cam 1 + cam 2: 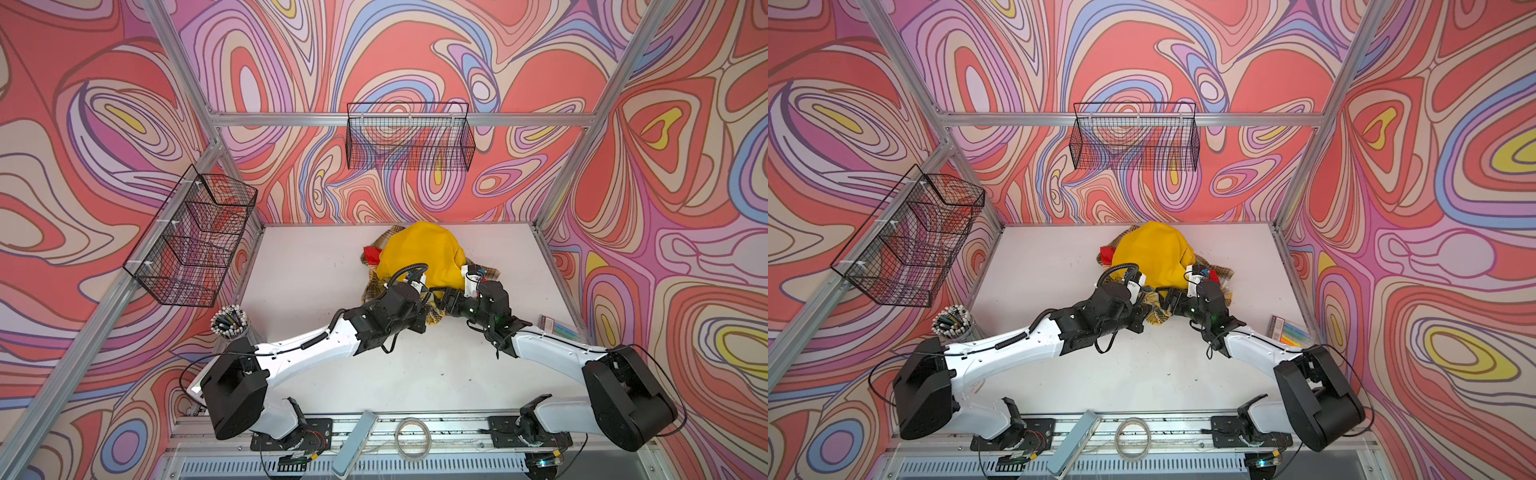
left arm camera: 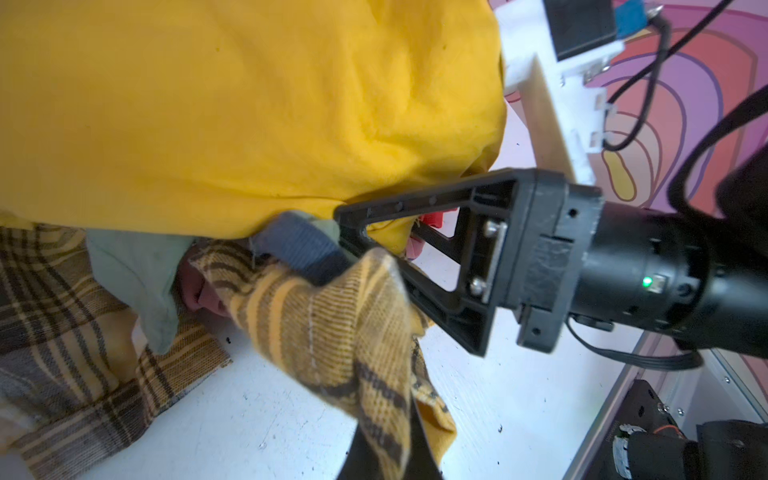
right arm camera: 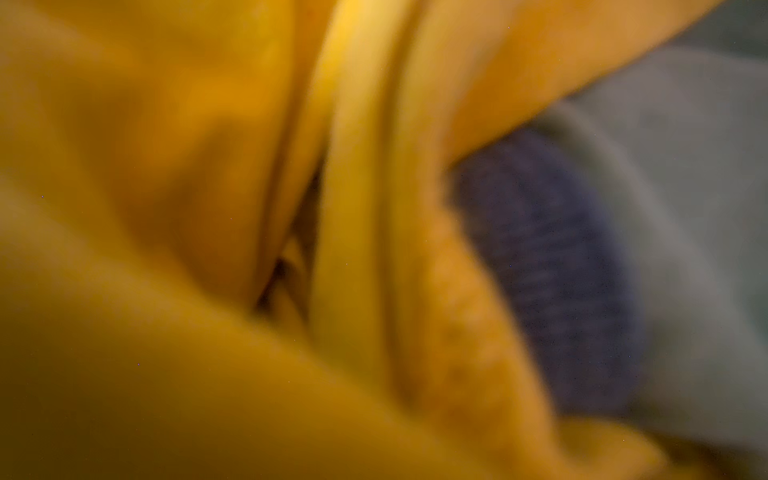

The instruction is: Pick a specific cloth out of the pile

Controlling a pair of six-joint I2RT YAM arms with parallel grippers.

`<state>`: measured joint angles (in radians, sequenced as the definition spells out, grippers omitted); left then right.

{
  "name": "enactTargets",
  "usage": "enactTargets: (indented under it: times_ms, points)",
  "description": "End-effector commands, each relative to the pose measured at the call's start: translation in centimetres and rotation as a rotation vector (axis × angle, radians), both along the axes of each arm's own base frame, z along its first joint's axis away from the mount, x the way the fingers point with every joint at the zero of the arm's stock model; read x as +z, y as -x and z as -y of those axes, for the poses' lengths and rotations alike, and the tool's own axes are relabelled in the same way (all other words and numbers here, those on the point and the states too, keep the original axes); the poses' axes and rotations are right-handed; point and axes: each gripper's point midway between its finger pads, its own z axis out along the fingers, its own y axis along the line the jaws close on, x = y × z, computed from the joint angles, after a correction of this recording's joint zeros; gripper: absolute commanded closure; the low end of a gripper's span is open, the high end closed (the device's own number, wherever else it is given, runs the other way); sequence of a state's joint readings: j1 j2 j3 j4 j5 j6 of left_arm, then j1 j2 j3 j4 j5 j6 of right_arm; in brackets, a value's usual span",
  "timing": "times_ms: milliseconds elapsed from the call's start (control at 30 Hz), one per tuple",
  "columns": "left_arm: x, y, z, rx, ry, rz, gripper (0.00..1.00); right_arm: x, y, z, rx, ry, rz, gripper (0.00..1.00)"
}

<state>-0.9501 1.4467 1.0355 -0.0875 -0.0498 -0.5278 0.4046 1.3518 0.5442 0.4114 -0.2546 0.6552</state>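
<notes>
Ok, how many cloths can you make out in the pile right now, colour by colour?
Plain yellow cloth: 1
Yellow-and-brown plaid cloth: 1
Red cloth: 1
Pale green cloth: 1
Dusty pink cloth: 1
Blue-grey ribbed piece: 0 counted, may be the green one's cuff
Total: 5 showing; more may be buried.

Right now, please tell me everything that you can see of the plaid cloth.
The plaid cloth is a soft woven flannel in yellow and cream with dark brown check lines. Most of it lies crumpled on the white table under the plain yellow cloth, showing at both sides of it. One fold is raised, pinched in the shut left hand; the open right hand stands close beside that fold.
</notes>
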Motion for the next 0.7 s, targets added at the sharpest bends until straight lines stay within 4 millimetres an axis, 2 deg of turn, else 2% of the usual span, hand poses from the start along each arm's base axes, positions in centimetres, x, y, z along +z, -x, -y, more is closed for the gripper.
enactTargets:
  times_ms: [0, 300, 400, 433, 533, 667]
  points:
    - [4.8, 0.8, 0.3, -0.019, 0.058, 0.045, 1.00, -1.1, -0.4, 1.2, -0.032, 0.016, -0.024, 0.06]
    - [8.6, 1.1, 1.4, -0.059, 0.076, 0.095, 1.00, -3.1, -1.6, 2.3, -0.058, 0.051, -0.051, 0.07]
    - [10.6, 1.1, 1.3, -0.065, 0.073, 0.133, 1.00, -3.5, -1.8, 2.9, -0.074, 0.058, -0.056, 0.07]
    - [11.8, 1.0, 1.3, -0.069, 0.083, 0.159, 1.00, -3.5, -1.9, 3.1, -0.074, 0.054, -0.055, 0.07]
    - [13.8, 1.3, 0.9, -0.083, 0.058, 0.196, 1.00, -2.7, -2.3, 3.5, -0.087, 0.037, -0.046, 0.03]
    - [16.8, 1.4, 0.8, -0.100, 0.058, 0.246, 1.00, -1.5, -2.8, 3.6, -0.085, 0.032, -0.031, 0.02]
